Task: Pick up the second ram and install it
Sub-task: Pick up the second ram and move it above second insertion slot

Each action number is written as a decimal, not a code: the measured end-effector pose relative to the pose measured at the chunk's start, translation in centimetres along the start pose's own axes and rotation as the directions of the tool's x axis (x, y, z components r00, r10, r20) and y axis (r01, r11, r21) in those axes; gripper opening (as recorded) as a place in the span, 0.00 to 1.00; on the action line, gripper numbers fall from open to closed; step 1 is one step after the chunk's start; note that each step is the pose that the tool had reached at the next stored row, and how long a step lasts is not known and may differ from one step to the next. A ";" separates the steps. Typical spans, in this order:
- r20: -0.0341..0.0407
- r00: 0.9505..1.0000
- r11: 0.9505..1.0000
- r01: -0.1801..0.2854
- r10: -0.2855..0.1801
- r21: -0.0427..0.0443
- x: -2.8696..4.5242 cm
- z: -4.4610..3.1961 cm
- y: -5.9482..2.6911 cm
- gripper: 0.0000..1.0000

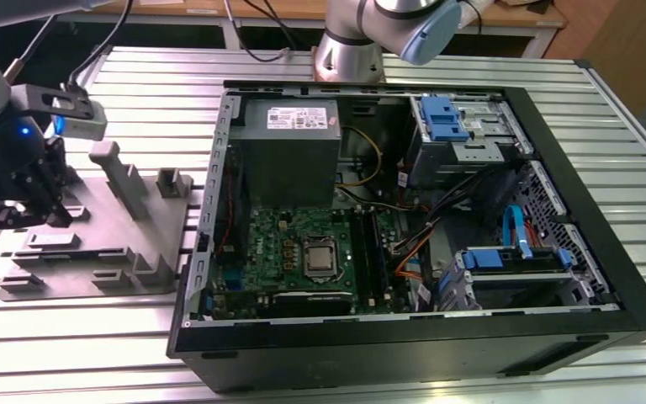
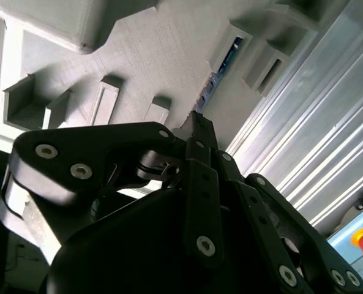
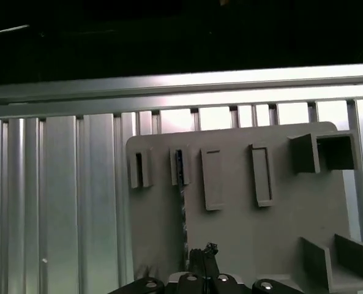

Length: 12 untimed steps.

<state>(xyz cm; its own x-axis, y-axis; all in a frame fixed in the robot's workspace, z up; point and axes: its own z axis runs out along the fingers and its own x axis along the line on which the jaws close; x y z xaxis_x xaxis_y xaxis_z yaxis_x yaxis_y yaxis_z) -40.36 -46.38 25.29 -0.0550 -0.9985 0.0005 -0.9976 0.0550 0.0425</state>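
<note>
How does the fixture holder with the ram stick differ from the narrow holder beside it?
The loaded holder has the second ram standing on edge in it, running toward the gripper; the neighbouring holder shows a dark slot with no stick. The neighbouring holder sits at the fixture edge; the loaded holder is one place in. Both are gray, upright and alike in size.

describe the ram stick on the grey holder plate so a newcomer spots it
Beside the open computer case, on the exterior view's left, lies a grey holder plate. The second ram stands on edge in it: the one thin, dark blue-green strip among plain grey blocks.
</note>
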 end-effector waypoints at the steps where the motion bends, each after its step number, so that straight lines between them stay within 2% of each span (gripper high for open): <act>1: -0.001 1.000 1.000 0.018 -0.018 0.000 0.00 0.03 0.00 0.10; 3: -0.002 0.999 0.999 0.038 -0.038 0.000 0.00 0.08 0.00 0.10; 12: -0.002 0.999 0.999 0.038 -0.038 0.000 0.05 0.34 0.27 0.10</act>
<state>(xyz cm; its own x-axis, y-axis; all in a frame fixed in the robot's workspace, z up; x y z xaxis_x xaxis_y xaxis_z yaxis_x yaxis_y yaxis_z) -40.64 -46.41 24.97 -0.0171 -0.9999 0.0004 -0.9990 0.0171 0.0425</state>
